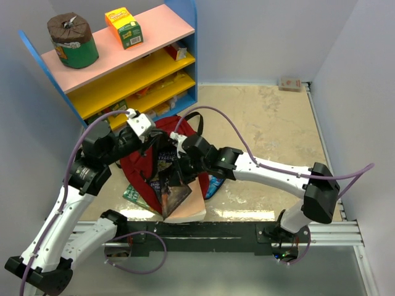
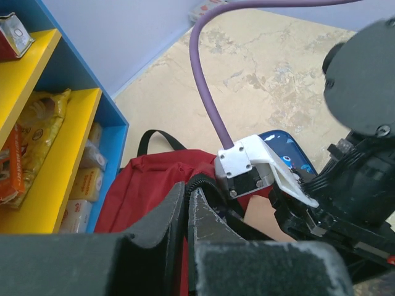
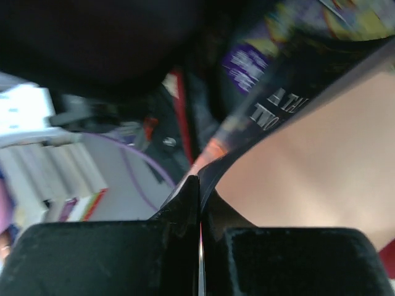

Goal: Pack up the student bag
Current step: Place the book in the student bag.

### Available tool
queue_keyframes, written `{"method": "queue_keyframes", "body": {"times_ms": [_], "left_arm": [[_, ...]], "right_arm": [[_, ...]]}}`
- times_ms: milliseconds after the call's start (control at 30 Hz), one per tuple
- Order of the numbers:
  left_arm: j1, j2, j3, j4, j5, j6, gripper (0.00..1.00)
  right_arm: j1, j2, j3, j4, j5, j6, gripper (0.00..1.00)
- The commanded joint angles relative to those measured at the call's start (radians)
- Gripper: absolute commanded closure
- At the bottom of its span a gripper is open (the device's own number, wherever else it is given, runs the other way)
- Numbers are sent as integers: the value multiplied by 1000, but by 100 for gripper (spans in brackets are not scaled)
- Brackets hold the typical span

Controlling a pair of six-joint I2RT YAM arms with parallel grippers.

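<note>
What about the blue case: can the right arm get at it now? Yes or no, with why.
Probably not: the right gripper is shut on a book, and the blue case lies mostly hidden beneath that arm.

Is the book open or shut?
Open: the right hand pinches the cover, lifted off the pale pages.

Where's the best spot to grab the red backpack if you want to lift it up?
Probably the black carry loop at the top of the student bag. It arches free of the fabric, so fingers could pinch across the strap from above, on the side away from the shelf.
</note>
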Motion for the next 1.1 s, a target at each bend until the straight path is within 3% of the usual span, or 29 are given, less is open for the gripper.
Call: {"method": "queue_keyframes", "body": {"times_ms": [0, 33, 167, 267, 367, 567, 633, 733, 833, 867, 900, 1067], "left_arm": [[9, -27, 41, 66, 29, -27, 100], [8, -27, 41, 67, 34, -28, 100], [8, -22, 47, 63, 52, -31, 100], [8, -15, 56, 52, 61, -28, 100], [9, -6, 65, 47, 72, -30, 100], [9, 11, 85, 44, 92, -36, 99], [8, 16, 90, 43, 92, -37, 99], [8, 22, 93, 41, 98, -37, 99], [9, 24, 96, 46, 108, -44, 99], [8, 25, 99, 49, 120, -45, 99], [8, 27, 102, 50, 126, -47, 97], [9, 48, 131, 40, 146, -27, 93]], "right_arm": [[-7, 34, -52, -24, 185, -25, 100], [-7, 48, -55, -44, 203, -23, 100], [-7, 71, -82, -124, 288, -14, 51], [-7, 22, -110, -139, 296, 1, 33], [-7, -39, -136, -164, 290, 6, 26], [-9, -194, -288, -141, 293, 78, 26], [-10, -215, -322, -126, 261, 83, 27], [-10, -266, -378, -98, 228, 74, 37], [0, -340, -443, -43, 140, 3, 60], [14, -378, -490, 35, 113, -43, 87], [42, -462, -522, 78, 140, -52, 97], [76, -582, -645, 193, 145, -75, 100]]}}
